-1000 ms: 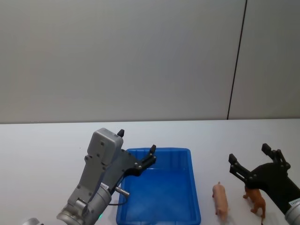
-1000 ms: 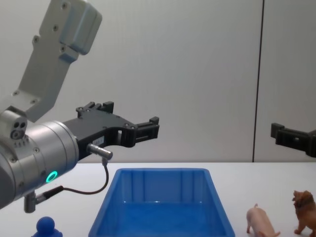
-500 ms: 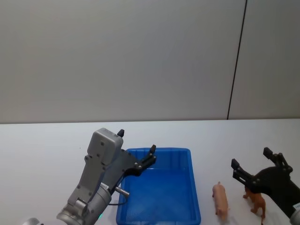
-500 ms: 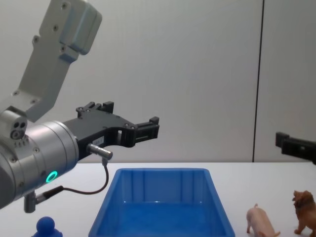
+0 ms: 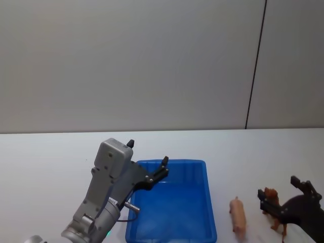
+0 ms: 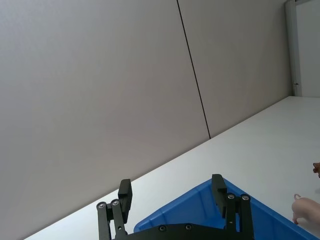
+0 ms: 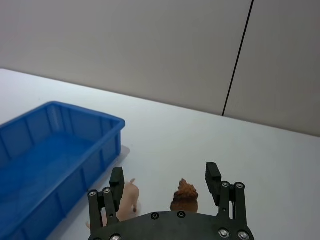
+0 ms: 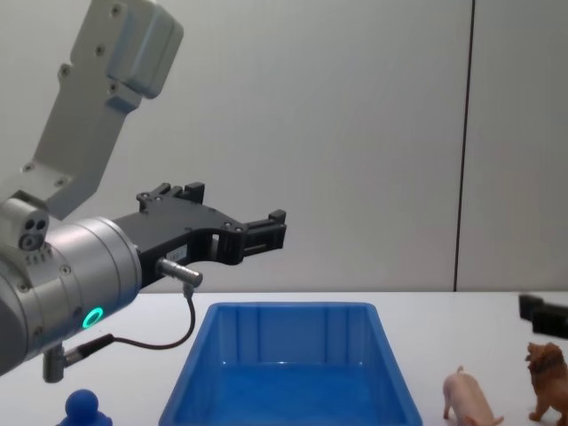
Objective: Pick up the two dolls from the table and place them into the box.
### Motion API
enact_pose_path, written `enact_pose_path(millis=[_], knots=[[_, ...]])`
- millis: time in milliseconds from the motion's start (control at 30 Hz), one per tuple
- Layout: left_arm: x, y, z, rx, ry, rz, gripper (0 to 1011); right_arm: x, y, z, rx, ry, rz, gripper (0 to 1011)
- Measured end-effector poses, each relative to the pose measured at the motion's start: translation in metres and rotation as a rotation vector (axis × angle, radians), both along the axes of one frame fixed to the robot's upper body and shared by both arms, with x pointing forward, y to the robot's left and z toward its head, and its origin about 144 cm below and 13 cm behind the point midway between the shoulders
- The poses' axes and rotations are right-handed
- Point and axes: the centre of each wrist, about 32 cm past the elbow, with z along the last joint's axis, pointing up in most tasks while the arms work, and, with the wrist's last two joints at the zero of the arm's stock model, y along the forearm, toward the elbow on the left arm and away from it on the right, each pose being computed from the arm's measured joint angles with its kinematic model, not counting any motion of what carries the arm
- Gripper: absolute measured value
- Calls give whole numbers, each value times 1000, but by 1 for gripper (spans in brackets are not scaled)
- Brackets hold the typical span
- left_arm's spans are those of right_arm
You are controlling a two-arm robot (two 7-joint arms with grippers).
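Fingers of the right tool [image 5: 278, 188] stood wide apart at the lower right of the head view, one on each side of the brown animal [image 7: 184, 194], with gaps showing and nothing gripped. That animal stood on the white counter [image 5: 50, 152], with the pig [image 5: 238, 216] just to its left, between it and the blue box [image 5: 174, 162]. Both stood outside the box. Left tool [image 6: 170, 184] hung over the box's upper-left corner in the head view, also spread open and empty.
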Motion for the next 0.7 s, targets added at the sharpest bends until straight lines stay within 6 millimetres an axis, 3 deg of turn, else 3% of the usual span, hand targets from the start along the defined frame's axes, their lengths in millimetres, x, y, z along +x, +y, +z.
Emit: enact_pose_path(millis=[700], knots=[[0,0,0,0,0,0,1001,8,-5,-15,-30,153,-52,1001]])
